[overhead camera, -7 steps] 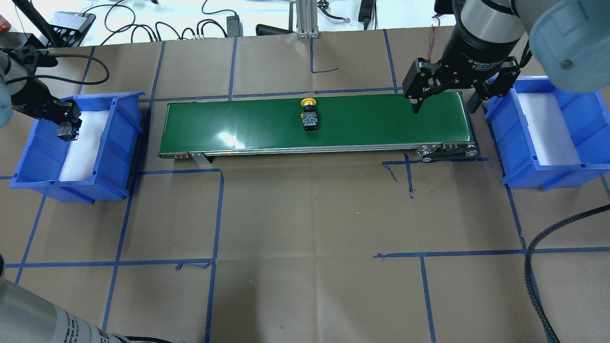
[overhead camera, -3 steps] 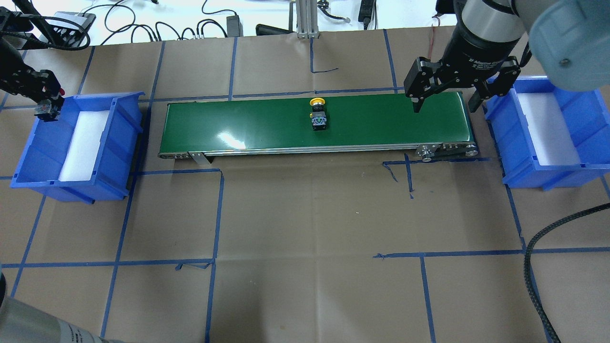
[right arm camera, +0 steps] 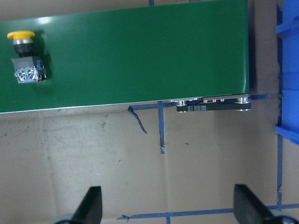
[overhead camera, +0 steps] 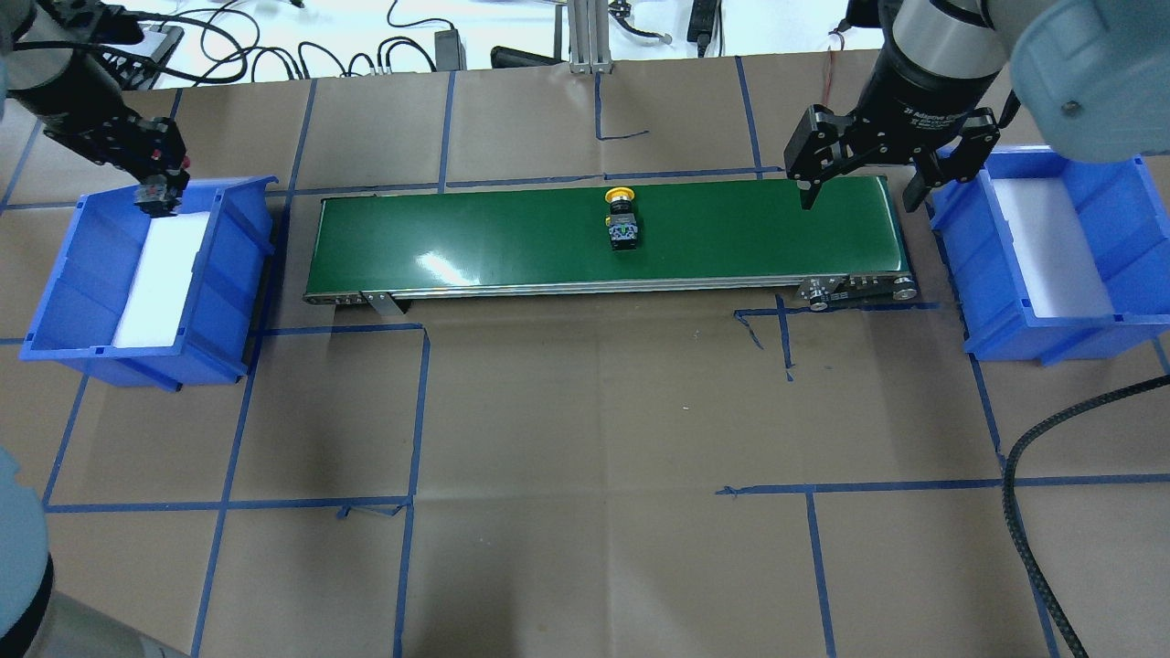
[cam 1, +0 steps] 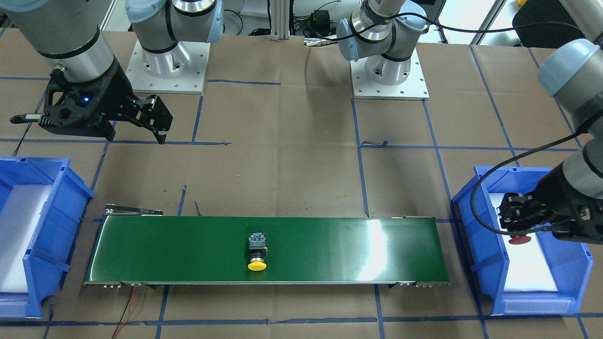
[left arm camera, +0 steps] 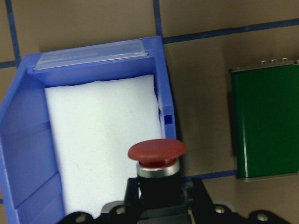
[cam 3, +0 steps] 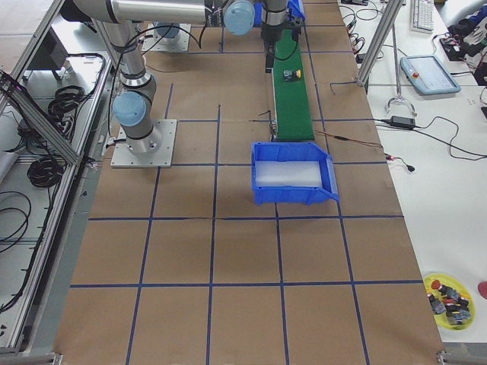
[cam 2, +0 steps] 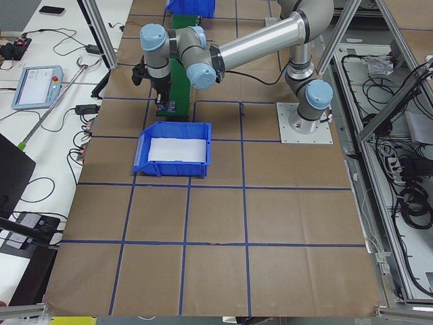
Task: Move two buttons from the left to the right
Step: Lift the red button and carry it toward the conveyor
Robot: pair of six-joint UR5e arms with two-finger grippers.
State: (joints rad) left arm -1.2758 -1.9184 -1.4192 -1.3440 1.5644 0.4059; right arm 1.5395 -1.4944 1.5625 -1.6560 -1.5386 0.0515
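Brown table (overhead camera: 585,411): blue bins (overhead camera: 219,274) hold white foam (overhead camera: 160,274); left pincer (overhead camera: 157,178) clamps red button (left arm camera: 157,151), right pincer (overhead camera: 859,203) spread.

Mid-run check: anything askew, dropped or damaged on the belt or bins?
Nothing stands out. The yellow button lies on its side midway along the green belt. The left gripper holds the red button above the left bin. The right gripper hangs open near the belt's right end.
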